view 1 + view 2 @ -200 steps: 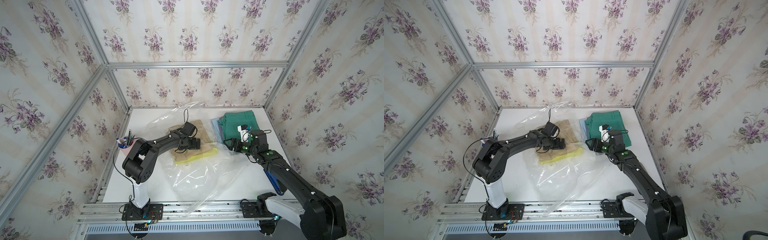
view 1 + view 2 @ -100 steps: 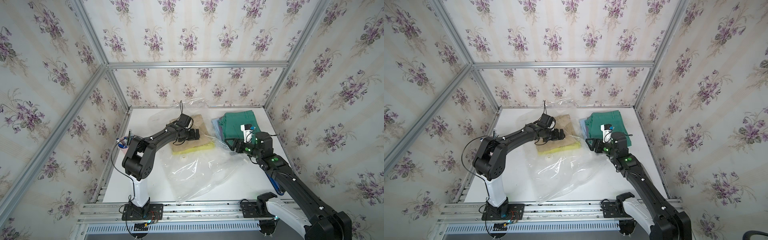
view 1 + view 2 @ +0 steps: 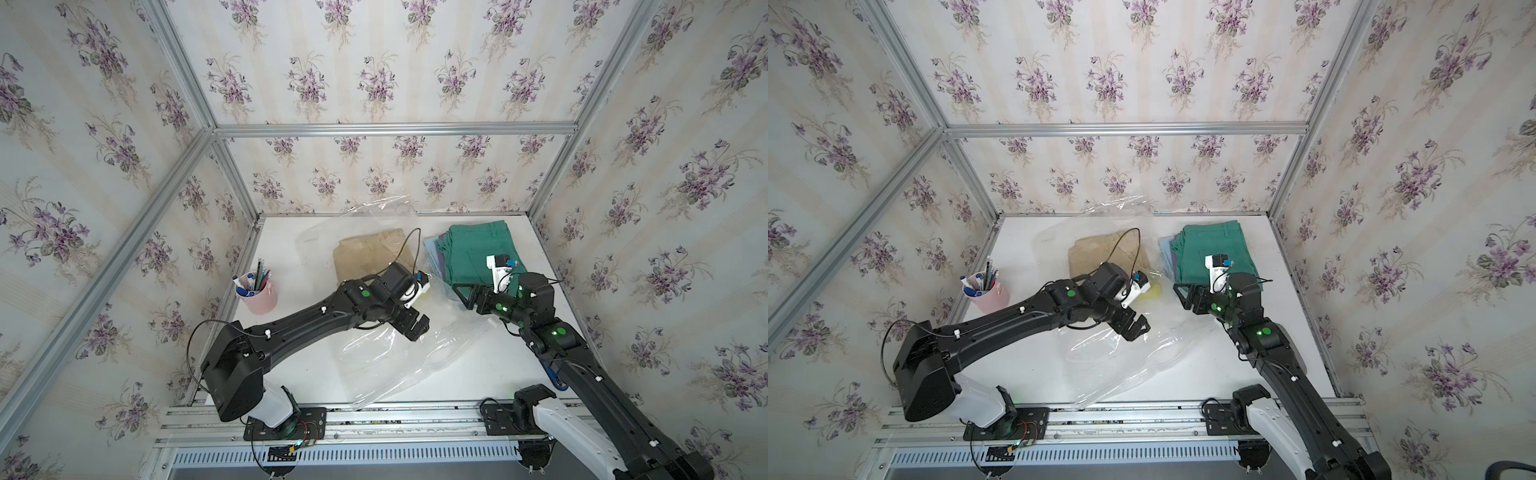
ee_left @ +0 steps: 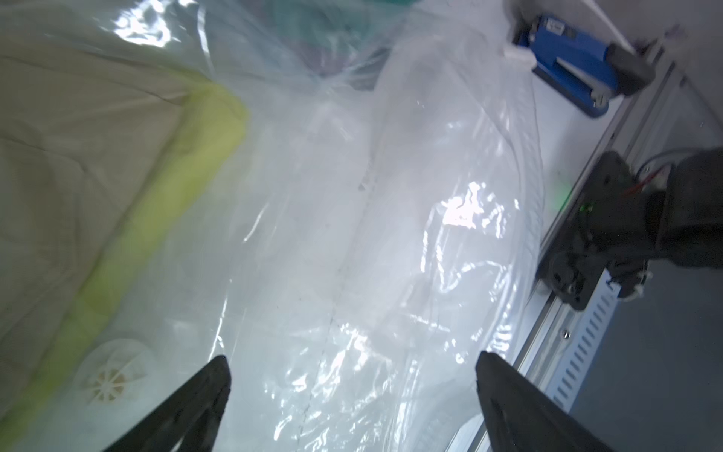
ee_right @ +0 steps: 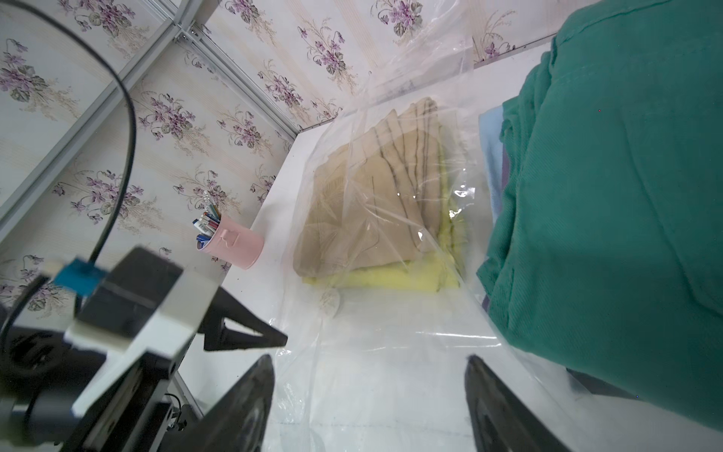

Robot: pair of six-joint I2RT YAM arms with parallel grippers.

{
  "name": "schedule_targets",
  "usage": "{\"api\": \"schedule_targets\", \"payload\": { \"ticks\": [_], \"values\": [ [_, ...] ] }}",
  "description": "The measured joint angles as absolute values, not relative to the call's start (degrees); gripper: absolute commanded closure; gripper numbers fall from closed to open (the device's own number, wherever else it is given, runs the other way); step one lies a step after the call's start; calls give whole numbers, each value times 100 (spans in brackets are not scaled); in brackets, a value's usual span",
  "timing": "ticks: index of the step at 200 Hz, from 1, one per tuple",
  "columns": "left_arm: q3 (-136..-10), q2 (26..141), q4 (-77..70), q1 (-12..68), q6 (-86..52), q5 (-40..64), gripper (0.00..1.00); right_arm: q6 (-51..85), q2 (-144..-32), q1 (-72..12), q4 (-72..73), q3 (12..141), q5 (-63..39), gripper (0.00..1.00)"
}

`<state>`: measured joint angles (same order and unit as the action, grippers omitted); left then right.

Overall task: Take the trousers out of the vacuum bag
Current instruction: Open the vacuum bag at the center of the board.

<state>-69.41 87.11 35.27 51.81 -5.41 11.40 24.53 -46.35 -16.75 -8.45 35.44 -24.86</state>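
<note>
The transparent vacuum bag (image 3: 386,353) (image 3: 1113,357) lies crumpled across the middle of the table. Inside it, at the back, folded khaki trousers (image 3: 365,253) (image 5: 371,203) rest on yellow trousers (image 4: 176,188) (image 5: 391,276), next to the bag's round white valve (image 4: 111,371). Outside the bag, at the back right, teal green trousers (image 3: 473,249) (image 5: 606,195) top a stack with light blue and purple edges. My left gripper (image 3: 415,326) (image 4: 352,391) is open above the bag's empty part. My right gripper (image 3: 463,297) (image 5: 367,391) is open over the bag beside the teal stack, holding nothing.
A pink cup of pens (image 3: 257,293) (image 5: 234,242) stands at the left edge. A blue tool (image 4: 575,66) lies near the right arm's base. Papered walls close in three sides, and a metal rail (image 3: 374,419) runs along the front.
The khaki and yellow pile has shifted toward the back inside the bag. My left gripper has then drawn away from it toward the front right. The right gripper has barely moved.
</note>
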Motion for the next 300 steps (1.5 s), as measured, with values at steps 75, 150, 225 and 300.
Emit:
{"api": "schedule_targets", "payload": {
  "ticks": [75,150,225,300],
  "values": [
    [-6731,8879,3723,6272,-561,384,0,2401,-4219,-1675,-1262,3489,-2298,24],
    [-7002,9533,3610,6289,-1063,-191,27,2585,-3787,-1675,-1385,3286,-2486,26],
    [-7286,9797,3343,5411,-1184,419,95,3271,-3214,-1865,-615,2364,-4303,37],
    [-9078,9944,4274,4847,-1098,283,100,3944,-3889,-3739,613,1804,-3662,53]
  ]
}}
